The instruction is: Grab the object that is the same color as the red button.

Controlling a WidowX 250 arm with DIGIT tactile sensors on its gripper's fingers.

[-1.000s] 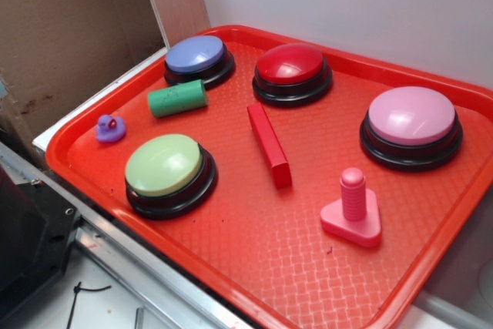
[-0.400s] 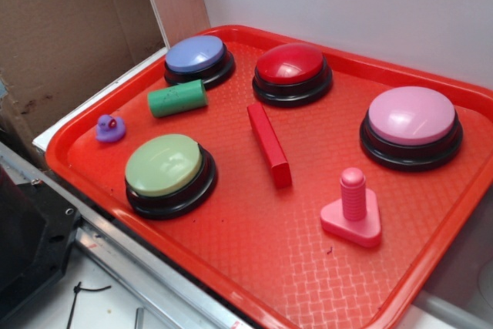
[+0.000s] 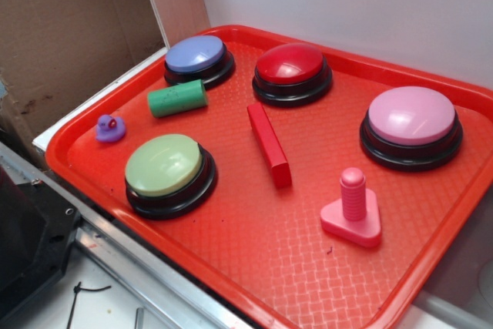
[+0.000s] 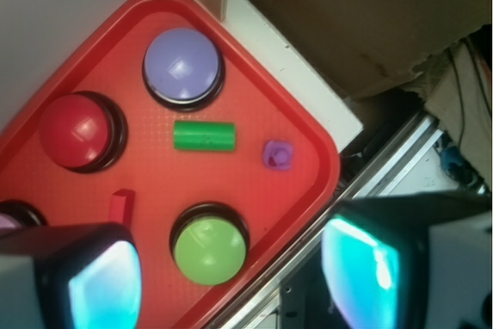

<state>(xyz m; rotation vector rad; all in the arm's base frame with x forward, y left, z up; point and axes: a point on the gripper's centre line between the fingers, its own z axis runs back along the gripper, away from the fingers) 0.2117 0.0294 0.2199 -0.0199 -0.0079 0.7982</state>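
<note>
Long narrow red plastic bar (image 3: 269,144) is lying flat mid-tray on the textured red plastic tray (image 3: 254,252), just in front of the glossy red dome button (image 3: 292,72) on its black base, touching nothing. Gripper (image 4: 231,271) is hovering high above the tray's edge, jaws standing wide apart, holding nothing. Green cylinder (image 4: 204,135) is lying beside the purple dome button (image 4: 183,67).

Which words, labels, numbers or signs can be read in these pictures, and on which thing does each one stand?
None can be read. The red button, the red bar, the green cylinder, the pink peg and the tray carry no visible text. The cardboard shows only stains.
</note>
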